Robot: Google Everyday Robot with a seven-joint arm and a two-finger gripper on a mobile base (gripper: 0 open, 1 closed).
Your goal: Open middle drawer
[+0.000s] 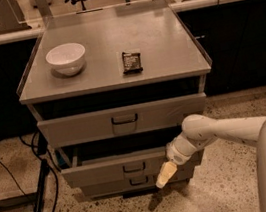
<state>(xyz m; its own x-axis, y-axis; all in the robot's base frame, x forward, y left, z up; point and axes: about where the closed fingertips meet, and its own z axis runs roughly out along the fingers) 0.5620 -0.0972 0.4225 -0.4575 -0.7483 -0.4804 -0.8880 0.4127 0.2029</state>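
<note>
Camera view: gripper low at the right of the middle drawer front

You see the gripper (165, 173), a pale yellowish tip, pointing down and left in front of the cabinet's lower right. You can't tell whether it is open or closed, or whether it touches anything. It hangs off a white arm (218, 131) coming in from the right edge.

The middle drawer (98, 173) sits just left of the gripper. It is pulled partway out, with a dark gap above its front. Its small dark handle (133, 168) is at centre, left of the gripper and apart from it. The bottom drawer (111, 186) shows just below, its right end behind the gripper. The top drawer (76, 128), taller, also stands out a little.

On the cabinet top (161, 32) you have a white bowl (66, 58) at left and a dark packet (131, 61) near the middle, well apart. Speckled floor (223, 189) lies below.
</note>
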